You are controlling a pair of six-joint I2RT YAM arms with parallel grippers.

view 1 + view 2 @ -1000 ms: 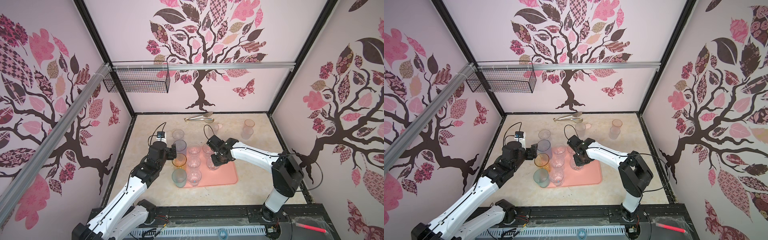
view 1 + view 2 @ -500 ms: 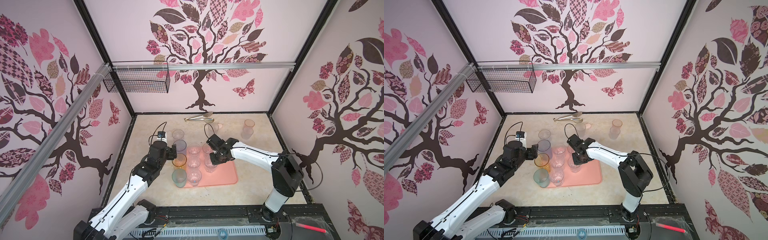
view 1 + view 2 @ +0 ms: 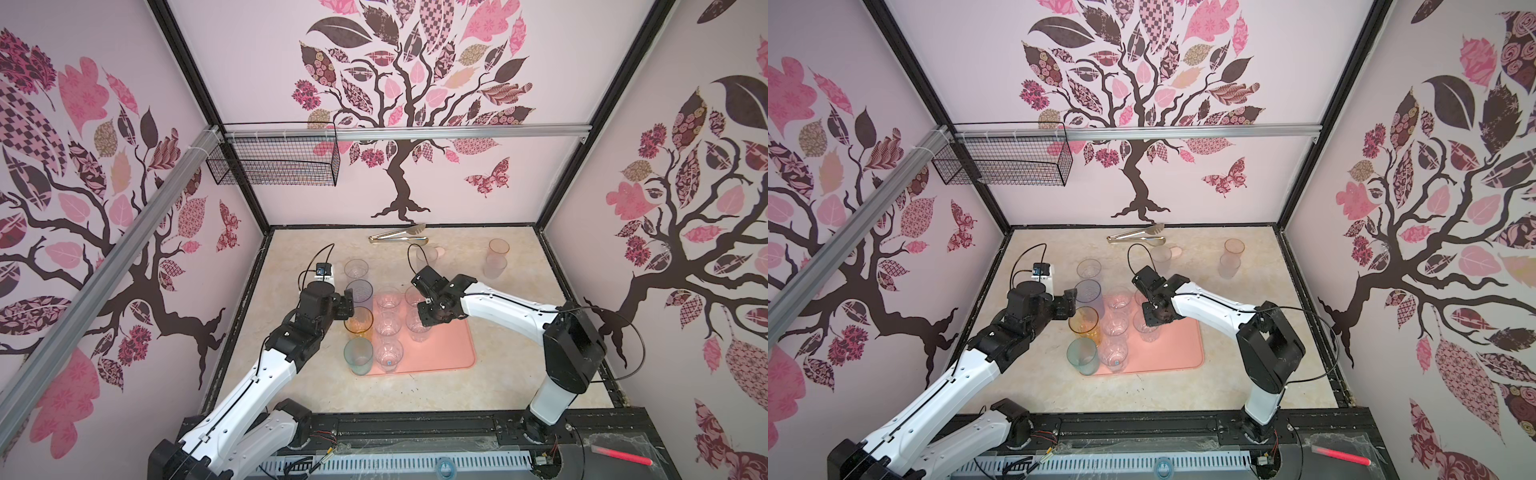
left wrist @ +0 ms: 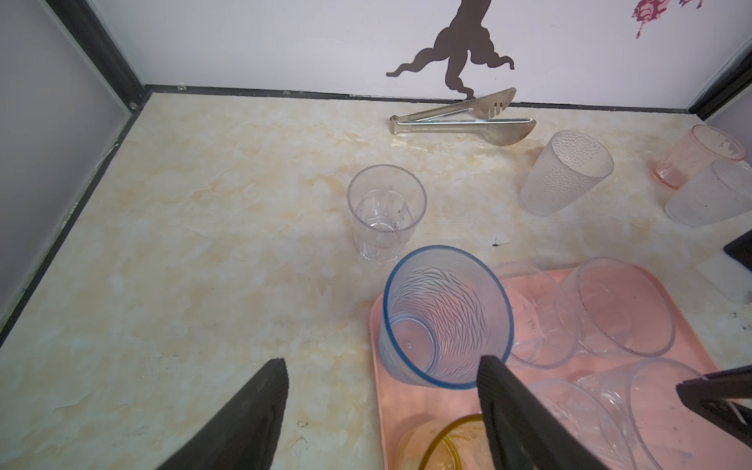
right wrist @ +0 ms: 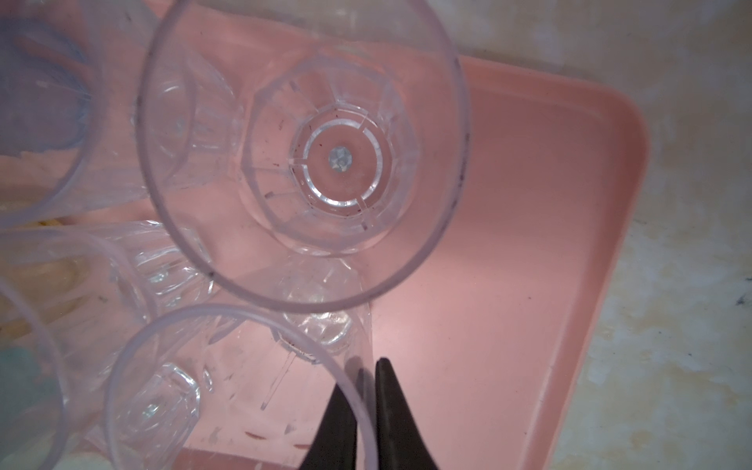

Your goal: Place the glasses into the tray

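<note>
My right jaws are clamped on the rim of a clear faceted tumbler (image 5: 228, 378). One of my fingers (image 5: 394, 415) is outside the wall and its mate is inside, with the thin lip pinched between them. In both top views that tumbler sits over the salmon-pink tray (image 3: 449, 345), in its right-hand row, tight against other clear ones. I cannot tell whether its base is down. My left jaws stand wide apart and empty, just beside the blue tumbler (image 4: 445, 317) on its near left. It stands in the tray's far left corner, with an amber tumbler (image 3: 358, 320) and a teal tumbler (image 3: 358, 355) lined up nearer. Not yet in the tray, out on the desk (image 3: 498, 374), are a clear tumbler (image 3: 356, 269) just beyond that corner and a frosted tumbler (image 3: 427, 254) near the tongs (image 3: 399, 237). A pink tumbler (image 3: 498, 247) stands with a second frosted tumbler (image 3: 494, 267) just beside it at the far right. I judge these to be light, thin, stiff, slick plastic. A gentle pinch over the lip should carry one, while squeezing hard would bow the wall. The rows are packed, so I would take each by the rim on its open side.
</note>
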